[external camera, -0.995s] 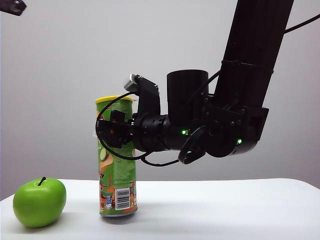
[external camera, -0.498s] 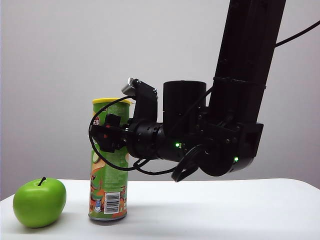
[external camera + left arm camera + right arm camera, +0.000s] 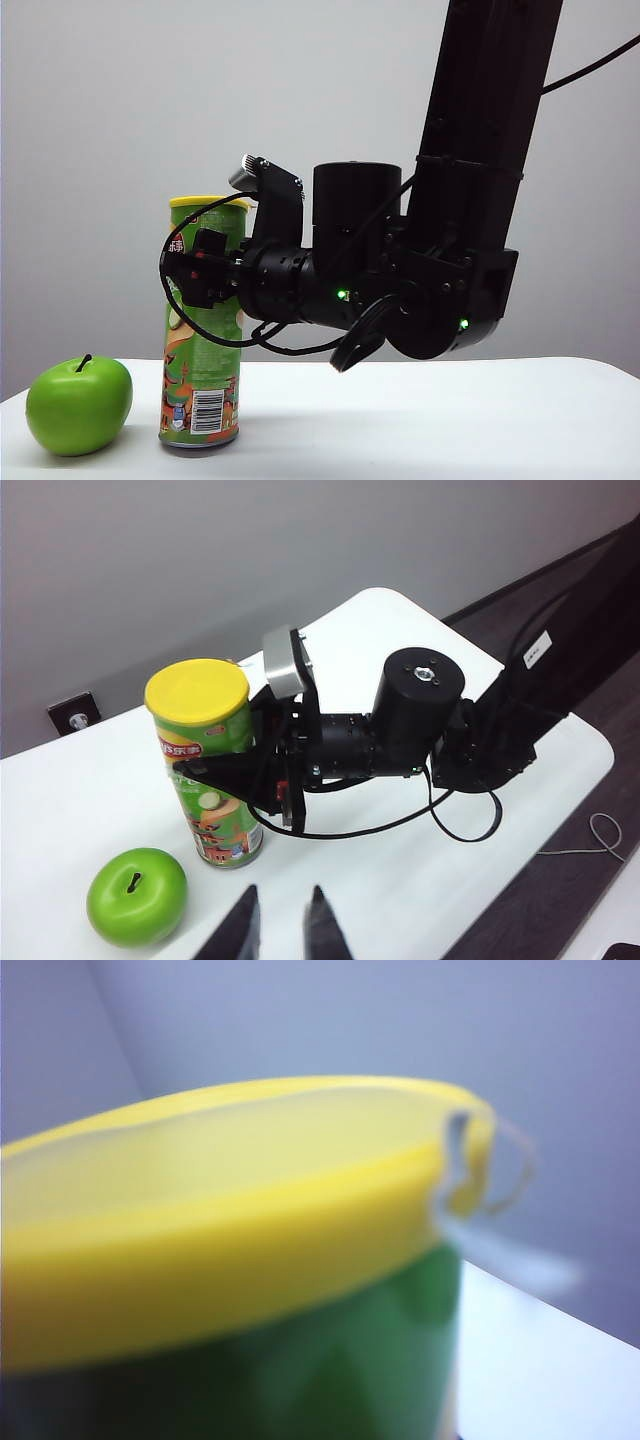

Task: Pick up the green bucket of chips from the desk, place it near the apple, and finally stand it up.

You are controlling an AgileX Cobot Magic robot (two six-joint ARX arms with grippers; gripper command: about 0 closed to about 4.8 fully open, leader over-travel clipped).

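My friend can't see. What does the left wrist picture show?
The right gripper is part open beside an upright green chip canister with a yellow lid on a white desk. A green apple sits beside it, apart; the left gripper is empty.

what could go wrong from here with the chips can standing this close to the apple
1. The right gripper is part open beside the green chips can, which stands upright on the desk. A sideways pull while moving away could topple the tall, slim can.
2. The green apple sits just beside the can, apart from it. Pushing the can further could knock the apple toward the desk edge.
3. The left gripper hangs nearly shut above and should stay clear.
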